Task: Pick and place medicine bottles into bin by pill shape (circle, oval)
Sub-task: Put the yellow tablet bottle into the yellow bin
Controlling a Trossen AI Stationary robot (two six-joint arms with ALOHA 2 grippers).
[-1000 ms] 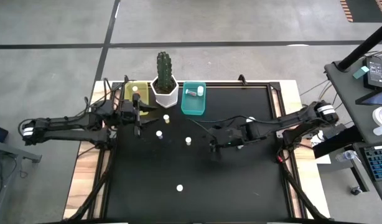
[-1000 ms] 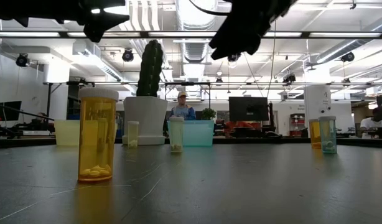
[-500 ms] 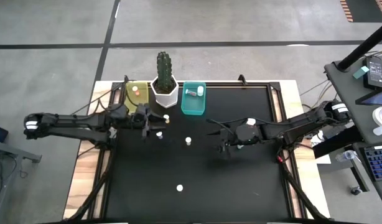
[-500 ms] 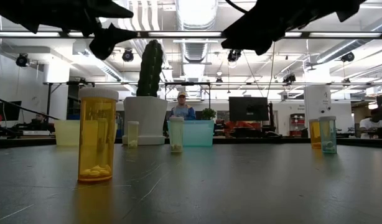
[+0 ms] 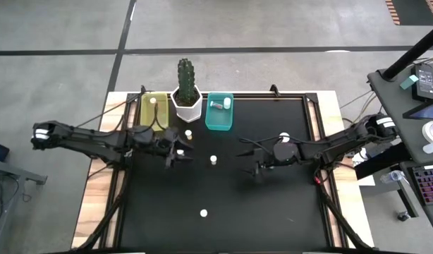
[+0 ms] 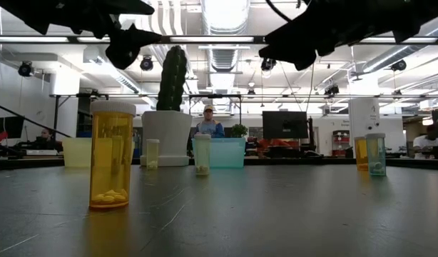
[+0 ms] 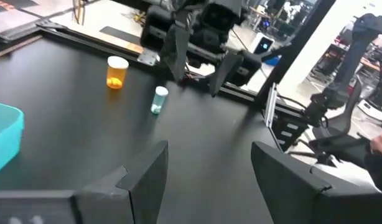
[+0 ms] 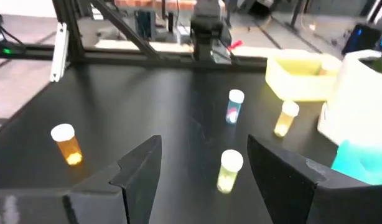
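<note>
Several small white-capped bottles stand upright on the black table [image 5: 273, 204]: one near the cactus pot [image 5: 189, 132], one mid-table [image 5: 213, 160], an orange one near the front [image 5: 203, 212] [image 6: 110, 153], and one at the right [image 5: 284, 136]. A yellow bin [image 5: 154, 106] and a teal bin [image 5: 218, 111], each with bottles inside, flank the pot [image 5: 187, 99]. My left gripper [image 5: 175, 152] [image 7: 209, 149] is open and empty above the table, left of the mid-table bottle. My right gripper [image 5: 253, 167] [image 8: 203, 142] is open and empty, right of that bottle.
The white hexagonal pot with its tall cactus [image 6: 172, 78] stands between the two bins at the far edge. A black frame rail [image 5: 315, 120] borders the table. Bare black table lies toward the near edge. A person [image 6: 207, 125] sits in the room beyond.
My left gripper has gone from beside the yellow bin toward the table's right and near edge, stopping left of the mid-table bottle. My right gripper has drawn back a little toward the table's right edge. No bottle has moved.
</note>
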